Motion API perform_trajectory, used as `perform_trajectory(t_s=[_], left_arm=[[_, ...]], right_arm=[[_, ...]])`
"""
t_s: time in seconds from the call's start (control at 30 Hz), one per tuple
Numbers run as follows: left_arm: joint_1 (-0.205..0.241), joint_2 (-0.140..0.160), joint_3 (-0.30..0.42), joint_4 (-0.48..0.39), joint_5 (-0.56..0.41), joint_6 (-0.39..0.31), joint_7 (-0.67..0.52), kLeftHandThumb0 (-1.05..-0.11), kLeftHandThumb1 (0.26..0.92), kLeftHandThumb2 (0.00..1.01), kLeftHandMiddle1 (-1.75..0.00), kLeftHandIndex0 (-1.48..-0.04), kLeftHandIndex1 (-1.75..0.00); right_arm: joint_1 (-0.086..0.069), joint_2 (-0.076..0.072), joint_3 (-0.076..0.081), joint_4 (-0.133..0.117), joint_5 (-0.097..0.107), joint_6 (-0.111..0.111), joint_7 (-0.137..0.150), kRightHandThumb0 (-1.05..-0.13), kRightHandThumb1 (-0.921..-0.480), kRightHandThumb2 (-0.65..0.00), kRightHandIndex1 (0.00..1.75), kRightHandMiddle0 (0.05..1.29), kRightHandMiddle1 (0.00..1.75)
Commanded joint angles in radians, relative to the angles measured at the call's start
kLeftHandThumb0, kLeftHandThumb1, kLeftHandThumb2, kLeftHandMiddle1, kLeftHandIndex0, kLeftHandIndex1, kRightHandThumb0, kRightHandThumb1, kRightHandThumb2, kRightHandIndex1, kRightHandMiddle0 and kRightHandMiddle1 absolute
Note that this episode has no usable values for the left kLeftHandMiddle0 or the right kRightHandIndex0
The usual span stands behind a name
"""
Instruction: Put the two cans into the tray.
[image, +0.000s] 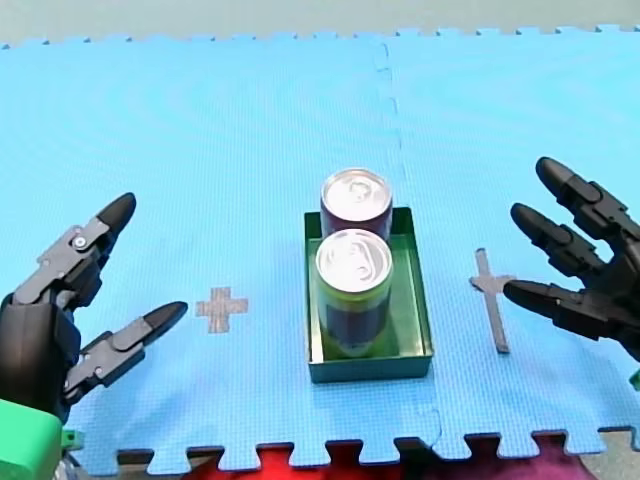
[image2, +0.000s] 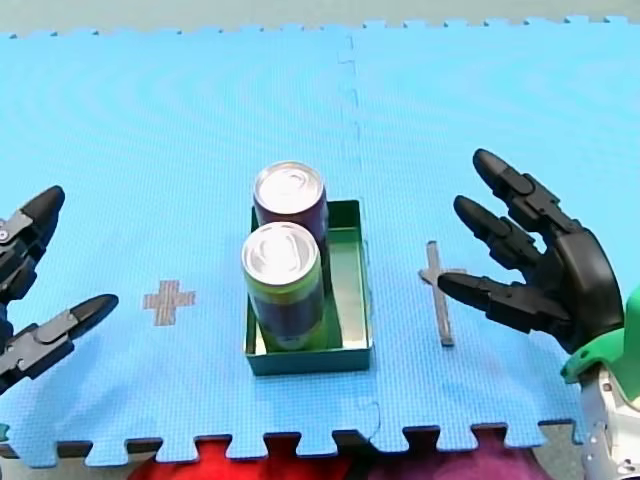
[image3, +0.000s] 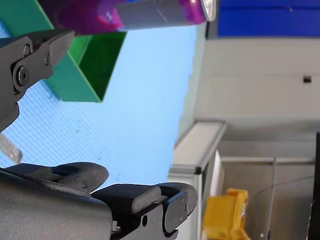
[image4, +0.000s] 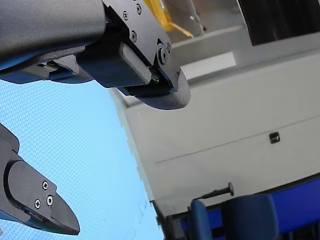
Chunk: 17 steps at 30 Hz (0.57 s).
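Green tray (image: 420, 300) holds front can (image: 353, 290) (rear can (image: 356, 195) half-hidden).

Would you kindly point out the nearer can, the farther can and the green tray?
nearer can (image: 353, 258): first head view, its silver top.
farther can (image: 356, 190): first head view, its silver top.
green tray (image: 370, 368): first head view, its front wall.

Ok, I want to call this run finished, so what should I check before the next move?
1. Near can upright inside the tray: ok.
2. Far can inside the tray: ok, though the near can hides its base.
3. Left hand open, left of the tray, apart from the cans: ok.
4. Right hand open, right of the tray, apart from the cans: ok.
5. Cans touching each other: cannot tell.
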Motion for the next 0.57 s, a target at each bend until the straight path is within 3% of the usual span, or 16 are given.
perform_trajectory(t_s=[0.0,0.23,0.53], left_arm=[[0.004,0.002,0.0,-0.009,0.0,0.006,0.004,-0.847,0.656,0.0,0.0,-0.64,0.0],[0.009,0.001,-0.001,-0.022,0.001,0.018,0.006,-0.847,0.655,0.0,0.0,-0.64,0.0],[0.0,0.005,0.003,-0.003,-0.004,0.007,0.002,-0.843,0.654,0.0,0.0,-0.64,0.0]], right_arm=[[0.002,-0.007,-0.003,-0.004,0.006,-0.002,0.001,-0.669,-0.69,0.0,0.0,0.36,0.0],[0.004,-0.009,-0.004,-0.014,0.009,0.003,0.002,-0.667,-0.69,0.0,0.0,0.36,0.0],[-0.002,-0.009,-0.005,0.0,0.01,-0.002,0.003,-0.667,-0.689,0.0,0.0,0.36,0.0]])
